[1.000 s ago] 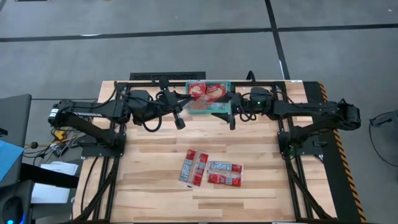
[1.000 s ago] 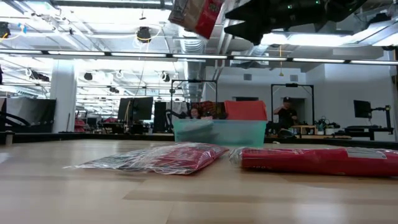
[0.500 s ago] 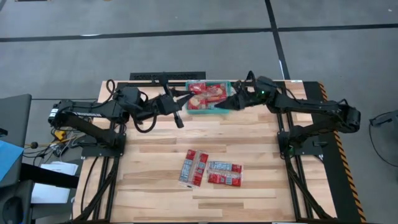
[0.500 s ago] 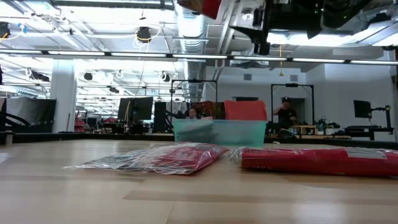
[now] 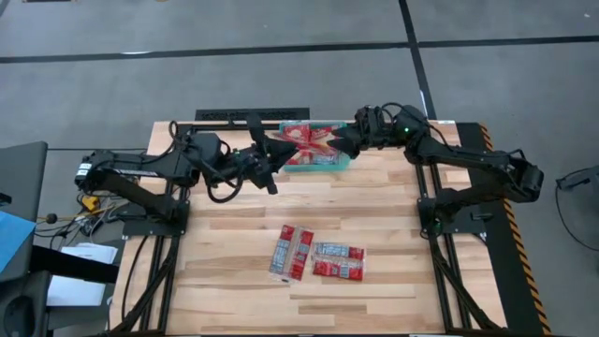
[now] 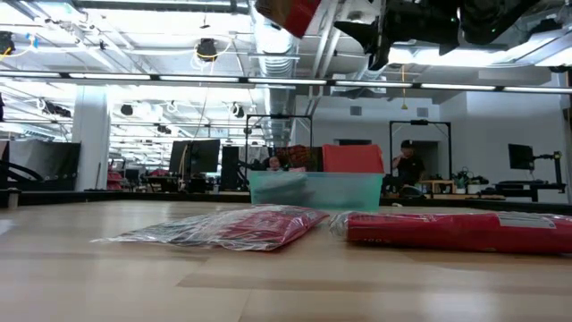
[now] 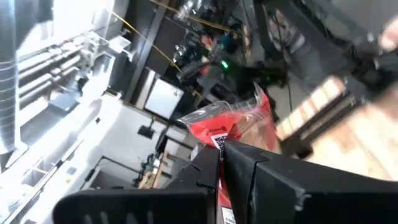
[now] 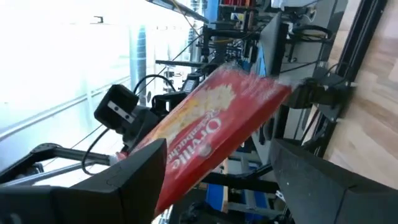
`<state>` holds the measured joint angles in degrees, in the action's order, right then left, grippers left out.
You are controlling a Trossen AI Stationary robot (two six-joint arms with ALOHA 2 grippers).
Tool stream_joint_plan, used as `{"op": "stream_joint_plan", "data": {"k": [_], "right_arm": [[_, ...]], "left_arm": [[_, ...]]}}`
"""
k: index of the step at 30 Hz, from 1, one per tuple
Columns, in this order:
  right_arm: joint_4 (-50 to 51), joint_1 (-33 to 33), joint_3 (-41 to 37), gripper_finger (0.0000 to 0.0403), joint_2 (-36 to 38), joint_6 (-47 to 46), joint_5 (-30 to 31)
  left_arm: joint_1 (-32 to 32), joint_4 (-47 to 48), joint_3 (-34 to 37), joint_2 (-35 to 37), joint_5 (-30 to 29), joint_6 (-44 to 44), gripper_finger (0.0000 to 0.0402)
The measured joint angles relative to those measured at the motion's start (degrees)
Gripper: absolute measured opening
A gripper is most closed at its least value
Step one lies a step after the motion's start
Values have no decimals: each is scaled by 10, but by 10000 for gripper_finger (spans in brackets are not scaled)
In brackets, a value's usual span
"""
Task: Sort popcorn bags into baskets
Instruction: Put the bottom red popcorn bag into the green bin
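A popcorn bag (image 8: 214, 140) is held clamped in each gripper, left (image 5: 270, 155) and right (image 5: 344, 142), above the teal basket (image 5: 318, 161) at the bench's far edge, where each should be lowered flat before release.

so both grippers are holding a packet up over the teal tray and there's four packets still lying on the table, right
Not four. The high view shows two popcorn packets lying on the table. The rest holds: the left gripper and the right gripper each hold a red packet above the teal tray.
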<state>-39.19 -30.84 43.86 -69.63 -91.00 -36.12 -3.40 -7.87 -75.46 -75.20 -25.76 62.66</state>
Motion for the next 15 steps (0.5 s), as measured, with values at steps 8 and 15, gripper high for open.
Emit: {"op": "stream_joint_plan", "data": {"k": [8, 15], "right_arm": [[6, 28, 0, 310, 0, -22, 5], [5, 33, 0, 310, 0, -36, 33]], "left_arm": [[0, -11, 1, -9, -14, 53, 0], [0, -11, 1, -9, -10, 55, 0]]}}
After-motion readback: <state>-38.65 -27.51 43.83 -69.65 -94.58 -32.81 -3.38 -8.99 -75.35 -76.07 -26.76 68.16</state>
